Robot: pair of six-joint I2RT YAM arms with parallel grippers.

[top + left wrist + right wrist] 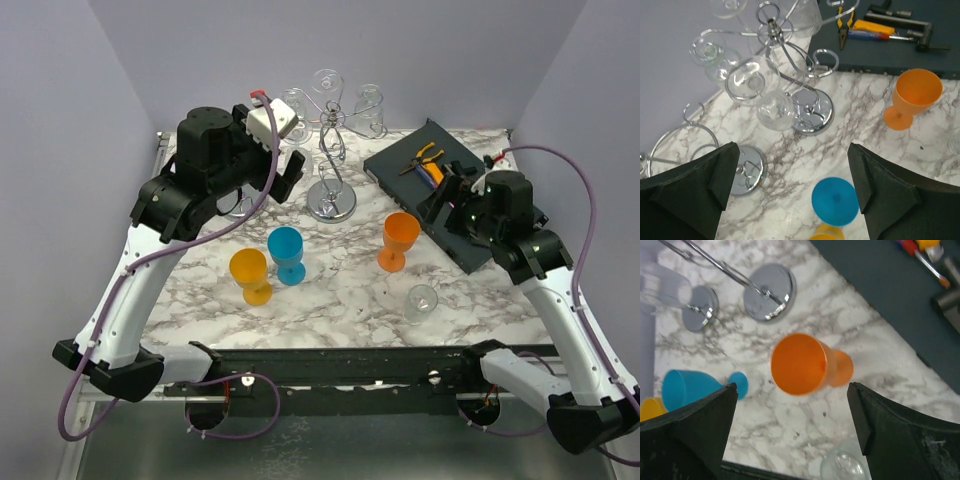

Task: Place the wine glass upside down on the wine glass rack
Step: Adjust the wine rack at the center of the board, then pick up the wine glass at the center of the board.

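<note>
A clear wine glass (421, 301) stands on the marble table at the front right; it also shows at the bottom of the right wrist view (845, 466). The chrome wire rack (331, 150) stands at the back centre on a round base (331, 203), with clear glasses (296, 103) hanging upside down from it. In the left wrist view the rack (774, 31) carries hung glasses (752, 82). My left gripper (287, 172) is open and empty, just left of the rack (792, 185). My right gripper (445, 195) is open and empty, behind the clear glass and above an orange goblet (792, 420).
An orange goblet (398, 240), a blue goblet (287, 253) and a yellow goblet (250, 275) stand mid-table. A dark tray (400, 160) with hand tools lies at the back right. A second chrome round base (747, 170) sits left of the rack.
</note>
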